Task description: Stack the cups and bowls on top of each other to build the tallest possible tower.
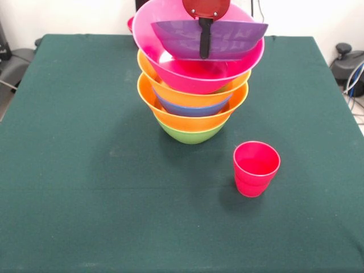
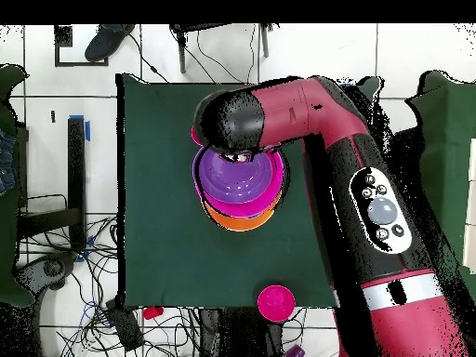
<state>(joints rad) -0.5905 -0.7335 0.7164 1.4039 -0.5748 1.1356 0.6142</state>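
Red plastic came first: a small red cup (image 1: 256,168) stood upright on the green cloth (image 1: 85,187), nearest me and well apart from everything else. Beyond it rose the tower (image 1: 193,108), a green bowl (image 1: 190,134) at the base, then an orange bowl (image 1: 193,118), a blue one (image 1: 193,108) showing between orange rims, a second orange bowl (image 1: 196,91) and a big pink bowl (image 1: 199,62) on top. The upper bowls sat visibly off centre over the base.

At the very top the purple bowl (image 1: 210,40) hung tilted inside the pink one, with one dark finger (image 1: 204,38) of the claw (image 1: 205,34) running down its near wall. It seemed to be pinching the purple rim, though the other finger was hidden. From above, the arm (image 2: 307,112) covered the far part of the pile and the purple bowl (image 2: 237,177) showed beneath it.

My worry was the lean. If the purple bowl were let go while tilted, it could slide against the pink wall and nudge the stack sideways; a finger catching the rim on the way up could drag the top bowls off.
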